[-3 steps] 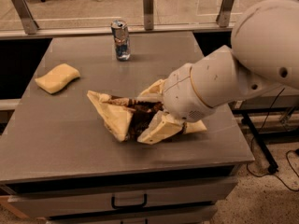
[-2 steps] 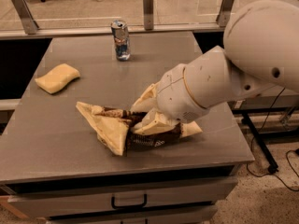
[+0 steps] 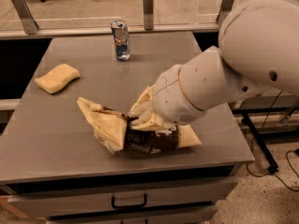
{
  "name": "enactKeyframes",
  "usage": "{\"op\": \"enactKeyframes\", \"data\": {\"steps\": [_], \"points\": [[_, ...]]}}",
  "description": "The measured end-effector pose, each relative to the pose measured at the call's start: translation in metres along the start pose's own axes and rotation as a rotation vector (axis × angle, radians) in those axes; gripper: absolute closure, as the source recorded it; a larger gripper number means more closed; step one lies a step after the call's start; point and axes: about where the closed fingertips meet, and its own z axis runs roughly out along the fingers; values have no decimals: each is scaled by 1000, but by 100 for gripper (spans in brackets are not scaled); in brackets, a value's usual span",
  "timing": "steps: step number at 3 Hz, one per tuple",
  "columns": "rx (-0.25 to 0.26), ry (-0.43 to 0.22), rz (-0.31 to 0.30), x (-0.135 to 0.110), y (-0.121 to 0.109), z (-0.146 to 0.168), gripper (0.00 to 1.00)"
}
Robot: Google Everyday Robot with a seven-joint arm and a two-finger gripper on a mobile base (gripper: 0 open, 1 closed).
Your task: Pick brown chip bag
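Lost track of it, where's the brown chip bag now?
Camera view: the brown chip bag lies at the front of the table, under the tool, nearer than the can and sponge.

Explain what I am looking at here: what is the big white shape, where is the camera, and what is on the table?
The big white shape is a robot arm reaching in from the right. A single camera looks down on the scene from above; where it is mounted is not known. At the arm's tip is the gripper, its grasping tool, down on the brown chip bag, a crumpled foil bag near the front of the grey table. Whether the bag is actually gripped cannot be seen. Further back a drink can stands upright, and a yellow sponge lies at the left. Nothing touches either.
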Motion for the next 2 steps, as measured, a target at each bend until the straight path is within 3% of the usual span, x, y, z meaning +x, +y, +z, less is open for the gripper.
{"op": "enactKeyframes", "data": {"steps": [1, 2], "points": [[13, -1, 10, -2, -6, -1, 100], [72, -22, 51, 4, -31, -27, 100]]}}
